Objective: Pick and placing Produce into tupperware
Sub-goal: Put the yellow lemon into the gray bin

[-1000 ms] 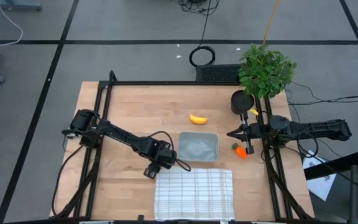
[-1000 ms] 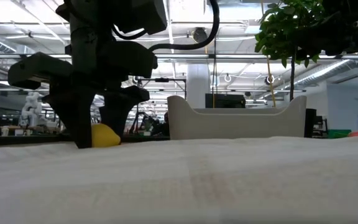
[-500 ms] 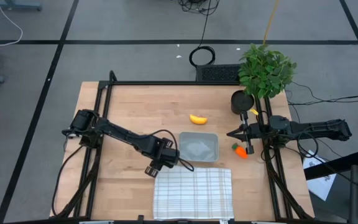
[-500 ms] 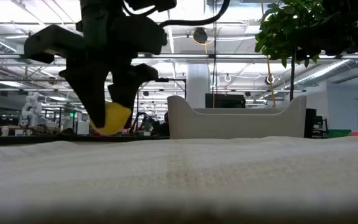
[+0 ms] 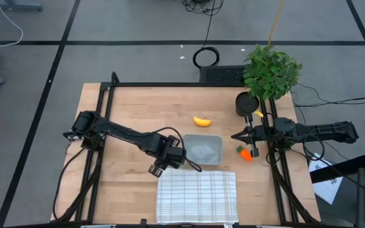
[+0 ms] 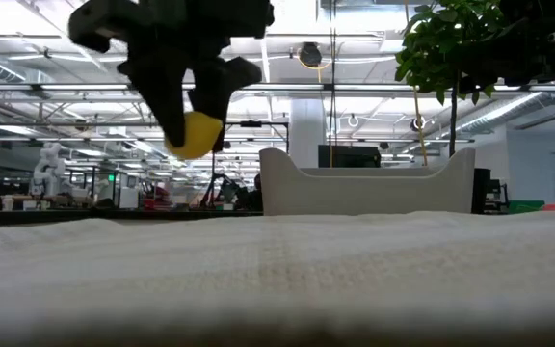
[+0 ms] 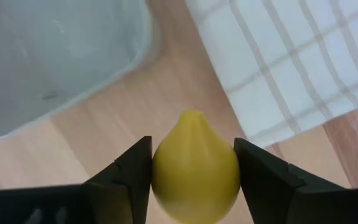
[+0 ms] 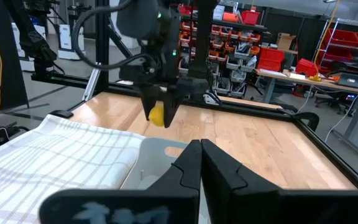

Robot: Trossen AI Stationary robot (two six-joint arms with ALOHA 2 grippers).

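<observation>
On my left side, the left end effector (image 5: pixel 175 154) is clamped on the small yellow lemon-shaped toy (image 7: pixel 195 167), one dark finger (image 7: pixel 128 180) pressed to each side of it. In the low view the lemon (image 6: pixel 193 134) hangs clear above the pale wooden bench (image 5: pixel 138 114), well off its surface. From overhead, that end effector sits just beside the left wall of the small square translucent grey plastic container (image 5: pixel 202 150), with the white checked cloth (image 5: pixel 198 197) just in front of both. The container (image 6: pixel 366 181) looks empty from what I can see. Behind it lies the curved yellow toy banana (image 5: pixel 201 121), apart from everything else. Further right, the orange toy carrot with a green top (image 5: pixel 244 153) rests on the bench next to the right end effector (image 5: pixel 240 135), whose fingers are pressed together on nothing. Beyond it stand a black round pot (image 5: pixel 246 103) and a leafy green potted plant (image 5: pixel 270 71) at the bench's far right corner.
</observation>
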